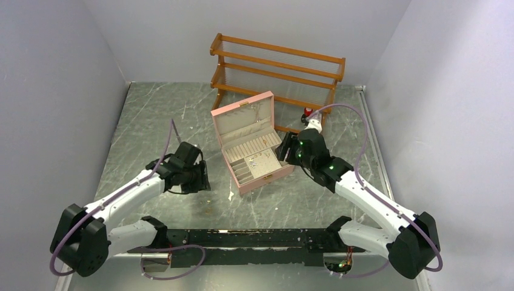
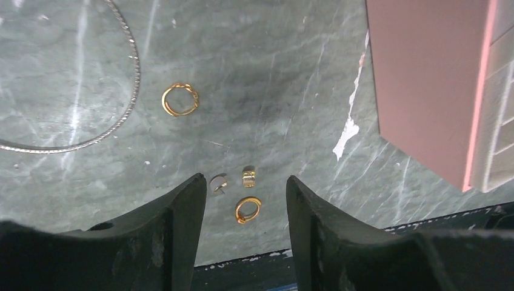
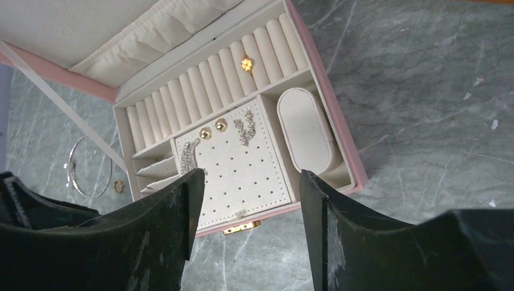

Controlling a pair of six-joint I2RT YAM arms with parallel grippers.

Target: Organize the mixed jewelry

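**Tech A:** Grey-green marble formed the work surface (image 1: pixel 157 115), walled in pale grey. At 12 o'clock stood a wooden rack (image 1: pixel 276 63); the pink box (image 1: pixel 251 142) lay open at centre. What did the wrist views add?

**Tech B:** Left wrist view showed loose pieces too small for the overhead: a twisted gold ring (image 2: pixel 180 100), a silvery chain (image 2: pixel 91 103) curving at 10 o'clock, and, between the fingers, a stud (image 2: pixel 219 183), a gold clip (image 2: pixel 248 176) and a small gold ring (image 2: pixel 248 209). Right wrist view showed the box interior: a gold flower piece (image 3: pixel 246 63) on the ring rolls, earrings (image 3: pixel 213 128) on the perforated pad.

**Tech A:** Arm poses?

**Tech B:** Left gripper (image 2: pixel 245 197) pointed down over the pieces at 8 o'clock of the box, jaws apart, touching nothing. Right gripper (image 3: pixel 251 200) hovered above the box's 3 o'clock edge, jaws apart, empty.
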